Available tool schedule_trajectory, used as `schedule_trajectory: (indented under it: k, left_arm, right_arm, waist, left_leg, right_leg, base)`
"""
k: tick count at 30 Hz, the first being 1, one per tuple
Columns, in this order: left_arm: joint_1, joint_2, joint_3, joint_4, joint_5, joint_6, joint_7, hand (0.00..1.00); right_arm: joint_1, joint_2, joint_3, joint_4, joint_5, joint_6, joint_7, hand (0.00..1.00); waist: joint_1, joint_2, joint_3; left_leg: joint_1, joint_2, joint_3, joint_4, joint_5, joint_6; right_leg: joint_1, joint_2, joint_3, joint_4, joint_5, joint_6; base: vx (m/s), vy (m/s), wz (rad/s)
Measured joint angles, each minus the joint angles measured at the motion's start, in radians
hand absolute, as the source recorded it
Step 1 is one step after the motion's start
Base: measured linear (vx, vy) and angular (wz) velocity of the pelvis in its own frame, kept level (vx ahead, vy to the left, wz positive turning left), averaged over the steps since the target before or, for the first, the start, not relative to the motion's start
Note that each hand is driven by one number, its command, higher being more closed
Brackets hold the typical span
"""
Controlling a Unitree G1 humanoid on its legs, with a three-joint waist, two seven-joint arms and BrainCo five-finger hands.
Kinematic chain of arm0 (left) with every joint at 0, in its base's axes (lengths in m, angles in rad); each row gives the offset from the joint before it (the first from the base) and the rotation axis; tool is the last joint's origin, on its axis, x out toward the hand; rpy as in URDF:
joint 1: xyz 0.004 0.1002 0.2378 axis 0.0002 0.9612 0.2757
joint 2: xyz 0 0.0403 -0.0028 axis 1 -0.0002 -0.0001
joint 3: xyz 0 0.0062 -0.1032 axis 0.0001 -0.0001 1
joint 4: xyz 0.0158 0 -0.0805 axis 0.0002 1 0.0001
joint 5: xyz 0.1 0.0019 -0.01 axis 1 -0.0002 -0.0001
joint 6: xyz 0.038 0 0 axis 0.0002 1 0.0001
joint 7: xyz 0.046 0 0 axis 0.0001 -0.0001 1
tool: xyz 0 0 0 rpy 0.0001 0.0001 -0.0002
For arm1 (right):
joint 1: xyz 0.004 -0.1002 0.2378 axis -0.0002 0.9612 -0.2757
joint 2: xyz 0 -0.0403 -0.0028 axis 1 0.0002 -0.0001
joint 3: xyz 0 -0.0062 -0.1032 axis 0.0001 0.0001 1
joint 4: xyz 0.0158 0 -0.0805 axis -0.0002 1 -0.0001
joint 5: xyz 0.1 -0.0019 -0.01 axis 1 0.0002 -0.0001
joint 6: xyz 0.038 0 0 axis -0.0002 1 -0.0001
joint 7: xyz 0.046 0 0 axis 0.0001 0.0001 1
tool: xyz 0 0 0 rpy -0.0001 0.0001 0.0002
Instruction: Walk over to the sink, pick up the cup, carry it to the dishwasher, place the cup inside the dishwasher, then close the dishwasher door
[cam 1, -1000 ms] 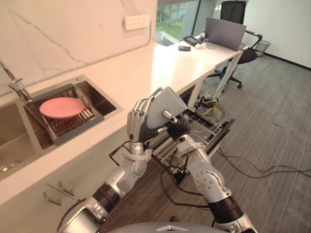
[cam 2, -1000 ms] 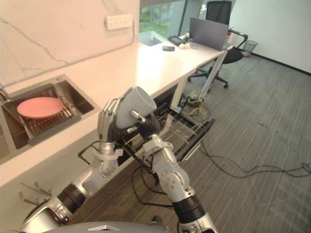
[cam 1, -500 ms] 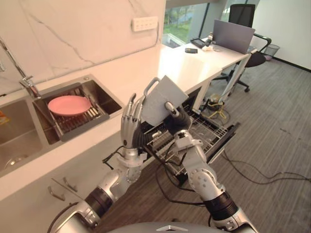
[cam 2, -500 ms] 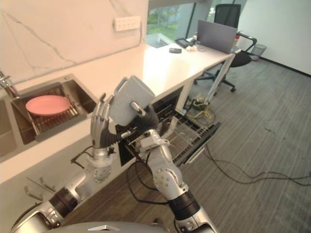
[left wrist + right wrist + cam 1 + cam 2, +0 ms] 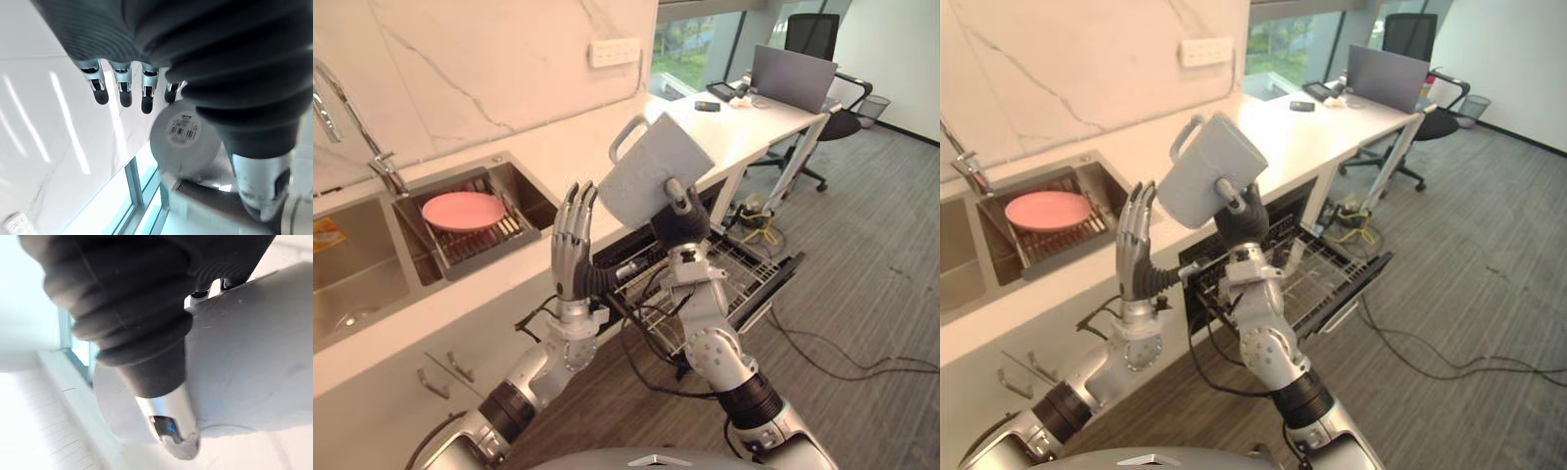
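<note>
A grey cup [image 5: 651, 176] with a handle is raised above the counter edge, tilted, its base toward my left hand. My right hand [image 5: 677, 220] is shut on it from below, and its thumb [image 5: 171, 421] lies across the cup's wall [image 5: 244, 357]. My left hand [image 5: 570, 235] stands upright just left of the cup, open with straight fingers [image 5: 122, 88] and apart from it. The cup's round base [image 5: 183, 139] shows past those fingers. Under the counter the dishwasher [image 5: 744, 264] stands open, its wire rack pulled out over the lowered door.
A sink [image 5: 352, 274] with a faucet [image 5: 352, 117] is set in the white counter at left; a pink plate [image 5: 463, 210] lies on a drain rack in it. A desk with a laptop [image 5: 790, 78] and an office chair [image 5: 832, 108] stand behind. Cables [image 5: 832, 357] lie on the floor.
My left hand has let go of the cup and straightened its fingers. The right hand has lifted the cup higher. The camera has swung, showing more of the sink.
</note>
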Motion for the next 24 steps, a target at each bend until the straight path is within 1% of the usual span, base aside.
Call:
schedule_trajectory:
  k: [1,2,3,4,5,8,10,11,12,13,14,15,16,17,18,19,20,21,22,23,24]
  left_arm:
    - [0.039,-0.014,-0.013,0.065,-0.013,0.023,-0.034,0.00]
    - [0.073,-0.033,-0.012,0.105,-0.032,0.042,-0.059,0.00]
    - [0.086,-0.038,-0.008,0.112,-0.041,0.049,-0.065,0.00]
    - [0.094,-0.042,0.007,0.114,-0.050,0.054,-0.069,0.00]
    - [0.090,-0.043,0.033,0.109,-0.059,0.054,-0.070,0.00]
    - [0.078,-0.056,0.090,0.078,-0.085,0.053,-0.088,0.00]
    - [0.072,-0.080,0.127,0.058,-0.125,0.030,-0.130,0.00]
    - [0.072,-0.084,0.129,0.054,-0.148,0.018,-0.153,0.00]
    - [0.073,-0.084,0.125,0.044,-0.194,-0.015,-0.215,0.00]
    - [0.075,-0.085,0.115,0.037,-0.260,-0.050,-0.294,0.00]
    - [0.076,-0.085,0.104,0.036,-0.301,-0.063,-0.335,0.00]
    - [0.081,-0.086,0.068,0.033,-0.441,-0.075,-0.463,0.00]
    - [0.097,-0.090,0.026,0.034,-0.577,-0.071,-0.597,0.00]
    - [0.107,-0.093,0.002,0.034,-0.643,-0.061,-0.665,0.00]
    - [0.136,-0.100,-0.038,0.039,-0.769,-0.029,-0.795,0.00]
    - [0.173,-0.105,-0.078,0.042,-0.865,0.005,-0.918,0.00]
    - [0.192,-0.108,-0.095,0.043,-0.899,0.019,-0.972,0.00]
    - [0.217,-0.110,-0.114,0.044,-0.949,0.041,-1.049,0.00]
    - [0.247,-0.112,-0.118,0.048,-1.009,0.073,-1.143,0.00]
    - [0.255,-0.110,-0.115,0.050,-1.026,0.085,-1.169,0.00]
    - [0.265,-0.104,-0.099,0.056,-1.061,0.112,-1.215,0.00]
  right_arm:
    - [-0.054,0.035,-0.040,-0.048,0.000,-0.052,0.018,1.00]
    - [-0.091,0.051,-0.089,-0.104,-0.002,-0.099,0.042,1.00]
    - [-0.104,0.050,-0.111,-0.126,-0.003,-0.120,0.046,1.00]
    - [-0.108,0.047,-0.152,-0.157,-0.003,-0.154,0.054,1.00]
    - [-0.096,0.047,-0.186,-0.167,-0.003,-0.180,0.065,1.00]
    - [-0.037,0.045,-0.244,-0.169,0.001,-0.211,0.066,1.00]
    - [0.027,0.044,-0.306,-0.171,0.013,-0.233,0.067,1.00]
    - [0.038,0.044,-0.324,-0.172,0.013,-0.235,0.067,1.00]
    - [0.057,0.042,-0.355,-0.173,0.013,-0.237,0.067,1.00]
    - [0.070,0.039,-0.382,-0.173,0.012,-0.236,0.066,1.00]
    - [0.076,0.038,-0.393,-0.173,0.011,-0.234,0.066,1.00]
    - [0.093,0.038,-0.417,-0.174,0.005,-0.226,0.065,1.00]
    - [0.116,0.039,-0.444,-0.174,-0.016,-0.207,0.060,1.00]
    - [0.129,0.038,-0.459,-0.173,-0.032,-0.193,0.054,1.00]
    - [0.152,0.037,-0.489,-0.168,-0.075,-0.162,0.034,1.00]
    - [0.171,0.032,-0.521,-0.138,-0.124,-0.125,0.022,1.00]
    - [0.182,0.026,-0.538,-0.121,-0.144,-0.103,0.012,1.00]
    - [0.202,0.006,-0.562,-0.084,-0.178,-0.070,0.001,1.00]
    - [0.232,-0.040,-0.599,0.000,-0.210,-0.004,-0.006,1.00]
    - [0.244,-0.057,-0.612,0.033,-0.212,0.022,-0.007,1.00]
    - [0.268,-0.087,-0.641,0.097,-0.240,0.075,-0.004,1.00]
  waist:
    - [-0.002,0.005,-0.002]
    - [0.004,0.004,-0.002]
    - [0.009,0.002,-0.002]
    - [0.017,0.000,-0.003]
    - [0.018,-0.001,-0.004]
    - [0.017,-0.001,-0.004]
    - [0.019,0.000,-0.004]
    - [0.019,0.000,-0.003]
    - [0.017,0.001,-0.003]
    - [0.014,0.001,-0.003]
    - [0.013,0.001,-0.003]
    - [0.012,0.001,-0.003]
    - [0.011,0.001,-0.003]
    - [0.011,0.001,-0.003]
    - [0.009,0.001,-0.003]
    - [0.002,0.001,-0.003]
    - [0.000,0.000,-0.003]
    - [0.000,-0.001,-0.002]
    - [0.001,-0.004,0.000]
    - [0.001,-0.004,0.000]
    - [0.003,-0.004,0.000]
  left_leg:
    - [0.000,0.000,0.000,0.000,0.000,0.000]
    - [0.000,0.001,0.000,0.000,0.000,0.000]
    - [0.000,0.001,-0.001,0.000,0.000,0.000]
    - [0.001,0.000,-0.001,0.000,0.000,0.001]
    - [0.002,-0.001,-0.001,0.000,0.001,0.002]
    - [0.001,-0.003,-0.001,-0.006,0.003,0.003]
    - [0.001,-0.003,-0.002,-0.007,0.003,0.004]
    - [0.001,-0.003,-0.002,-0.007,0.003,0.003]
    - [0.001,-0.002,-0.002,-0.007,0.003,0.003]
    - [0.000,-0.002,-0.002,-0.007,0.003,0.003]
    - [0.000,-0.002,-0.002,-0.007,0.003,0.003]
    - [0.000,-0.002,-0.002,-0.007,0.003,0.003]
    - [-0.001,-0.002,-0.002,-0.007,0.002,0.002]
    - [-0.001,-0.002,-0.002,-0.007,0.002,0.002]
    - [-0.002,-0.002,-0.001,-0.007,0.001,0.001]
    - [-0.002,-0.002,-0.001,-0.007,0.000,0.001]
    - [-0.002,-0.002,-0.001,-0.007,-0.001,0.001]
    - [-0.002,-0.002,0.000,-0.007,-0.001,0.001]
    - [-0.003,-0.001,0.000,-0.007,-0.002,0.001]
    - [-0.004,-0.001,0.000,-0.007,-0.002,0.001]
    - [-0.006,0.002,-0.001,-0.007,-0.002,0.001]
  right_leg:
    - [0.000,0.000,0.000,0.000,0.000,0.000]
    - [0.000,0.001,-0.001,0.000,0.000,-0.001]
    - [0.000,0.001,-0.002,0.000,-0.001,0.000]
    - [0.001,0.000,-0.002,0.000,-0.001,0.000]
    - [0.003,-0.001,-0.002,0.000,-0.001,0.000]
    - [0.003,-0.003,-0.003,0.000,-0.005,0.005]
    - [0.003,-0.003,-0.003,0.000,-0.014,0.001]
    - [0.002,-0.003,-0.003,0.000,-0.014,0.001]
    - [0.002,-0.003,-0.003,0.000,-0.014,0.001]
    - [0.002,-0.003,-0.003,0.000,-0.014,0.001]
    - [0.001,-0.003,-0.003,0.000,-0.014,0.002]
    - [0.001,-0.003,-0.003,0.000,-0.015,0.003]
    - [0.001,-0.003,-0.003,0.000,-0.015,0.004]
    - [0.000,-0.003,-0.003,0.000,-0.015,0.006]
    - [0.000,-0.003,-0.003,0.000,-0.016,0.008]
    - [0.000,-0.003,-0.003,0.000,-0.015,0.011]
    - [0.000,-0.003,-0.002,0.000,-0.015,0.012]
    - [-0.001,-0.003,-0.002,0.000,-0.015,0.012]
    - [-0.001,-0.003,-0.002,0.000,-0.015,0.012]
    - [-0.002,-0.003,-0.002,0.000,-0.015,0.012]
    - [-0.003,-0.003,-0.002,0.000,-0.015,0.012]
  base:
    - [0.00,0.000,0.00]
    - [0.00,0.000,0.00]
    - [0.00,0.000,0.00]
    - [0.00,0.000,0.00]
    - [0.00,0.000,0.00]
    - [0.00,0.000,0.00]
    - [0.00,0.000,0.00]
    - [0.00,0.000,0.00]
    - [0.00,0.000,0.00]
    - [0.00,0.000,0.00]
    - [0.00,0.000,0.00]
    - [0.00,0.000,0.00]
    - [0.00,0.000,0.00]
    - [0.00,0.000,0.00]
    - [0.00,0.000,0.00]
    - [0.00,0.000,0.00]
    - [0.00,0.000,0.00]
    - [0.00,0.000,0.00]
    - [0.00,0.000,0.00]
    - [0.00,0.000,0.00]
    - [0.00,0.000,0.00]
